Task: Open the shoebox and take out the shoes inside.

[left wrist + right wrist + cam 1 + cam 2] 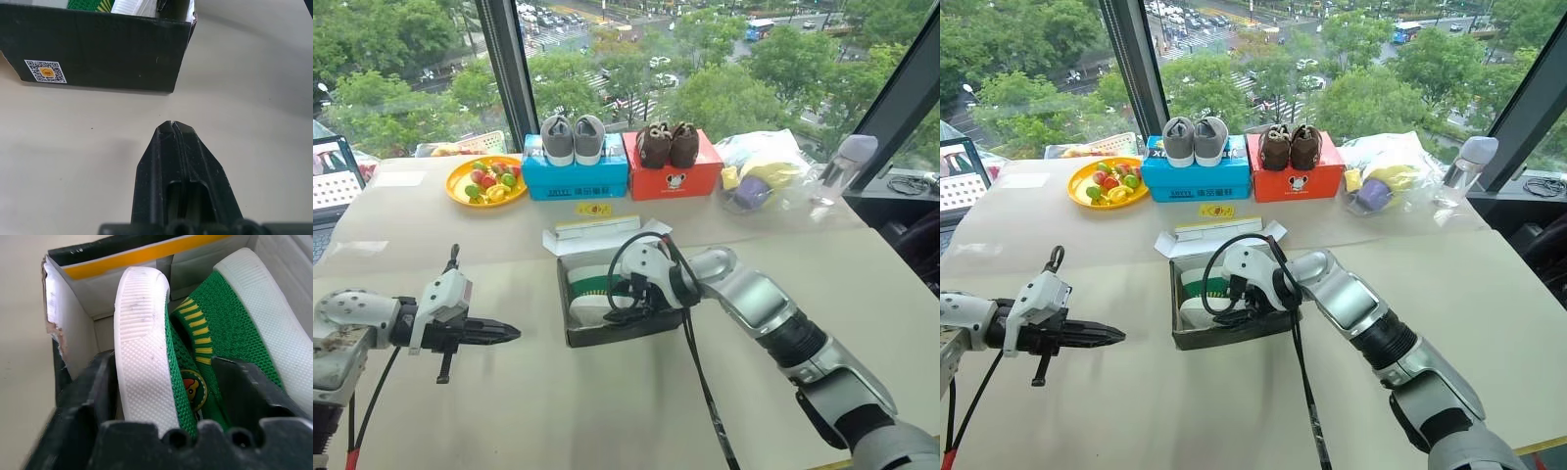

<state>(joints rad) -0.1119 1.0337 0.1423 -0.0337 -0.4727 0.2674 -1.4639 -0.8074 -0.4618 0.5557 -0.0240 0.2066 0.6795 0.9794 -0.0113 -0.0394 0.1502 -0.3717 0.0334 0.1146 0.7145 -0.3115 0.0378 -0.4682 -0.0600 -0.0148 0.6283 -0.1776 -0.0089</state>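
The shoebox (607, 336) stands open in the middle of the table, dark-sided, its lid (599, 235) folded back behind it. Inside lie the green and white shoes (590, 286) on their sides, white soles showing. My right gripper (166, 360) reaches down into the box, open, with one finger (98, 382) against a white sole (142, 357) and the other on the green upper side of the same shoe (190, 382). My left gripper (514, 334) is shut and empty, held low to the left of the box and pointing at its dark side (98, 49).
At the back of the table a blue box (575, 174) carries grey shoes and a red box (675, 174) carries brown shoes. A yellow fruit plate (487, 181), a laptop (333, 181), a plastic bag (764, 176) and a bottle (842, 166) stand along the window.
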